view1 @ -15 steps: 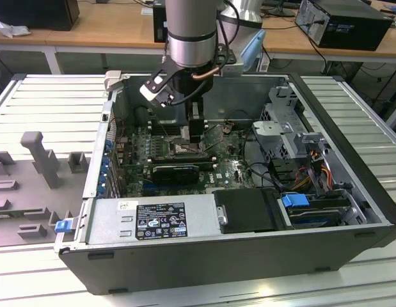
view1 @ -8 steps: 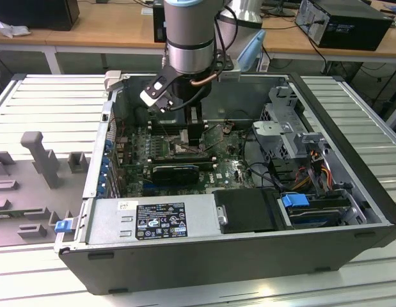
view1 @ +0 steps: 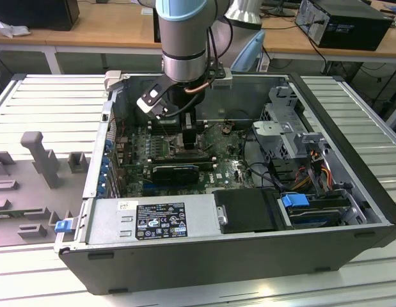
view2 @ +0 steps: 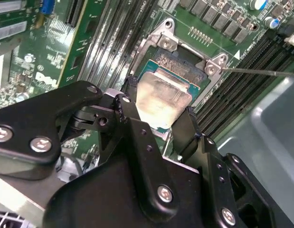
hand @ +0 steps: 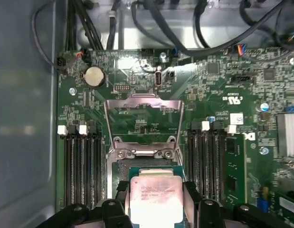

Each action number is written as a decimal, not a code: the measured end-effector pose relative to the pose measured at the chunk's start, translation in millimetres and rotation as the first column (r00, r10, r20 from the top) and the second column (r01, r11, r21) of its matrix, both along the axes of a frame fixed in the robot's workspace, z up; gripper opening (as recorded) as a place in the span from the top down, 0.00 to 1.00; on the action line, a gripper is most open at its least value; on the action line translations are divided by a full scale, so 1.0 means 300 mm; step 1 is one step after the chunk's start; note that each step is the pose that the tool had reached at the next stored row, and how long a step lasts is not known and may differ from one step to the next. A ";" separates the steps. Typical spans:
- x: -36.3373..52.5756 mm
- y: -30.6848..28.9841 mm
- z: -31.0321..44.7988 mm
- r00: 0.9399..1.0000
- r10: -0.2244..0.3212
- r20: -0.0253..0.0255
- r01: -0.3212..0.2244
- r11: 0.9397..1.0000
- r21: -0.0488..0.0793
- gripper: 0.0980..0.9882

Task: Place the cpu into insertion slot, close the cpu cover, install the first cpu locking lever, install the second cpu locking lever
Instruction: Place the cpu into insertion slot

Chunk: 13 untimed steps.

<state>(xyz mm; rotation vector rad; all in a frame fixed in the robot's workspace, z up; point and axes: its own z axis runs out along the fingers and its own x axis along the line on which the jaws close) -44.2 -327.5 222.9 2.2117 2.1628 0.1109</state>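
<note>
My gripper reaches down into the open computer case over the green motherboard. It is shut on the cpu, a square chip with a silvery face, one black finger on each side edge. The cpu hangs slightly offset over the insertion slot, whose far strip of dark contacts shows beyond the chip. I cannot tell whether the chip touches the slot. The cpu cover, a metal frame with a square cutout, stands flipped open past the slot. A thin metal lever rod sticks out sideways from one slot corner.
Long black memory slots run on both sides of the slot. A black expansion card lies in front of the gripper. Cables, a drive cage and a power supply crowd the case. Grey fixtures stand on the exterior view's left.
</note>
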 end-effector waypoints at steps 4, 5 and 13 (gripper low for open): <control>0.000 0.008 -0.028 1.000 0.005 0.000 -0.005 1.000 0.000 0.51; 0.000 0.015 -0.036 1.000 0.006 0.000 -0.006 1.000 0.000 0.51; -0.001 0.027 -0.072 1.000 0.006 0.000 -0.006 1.000 -0.002 0.51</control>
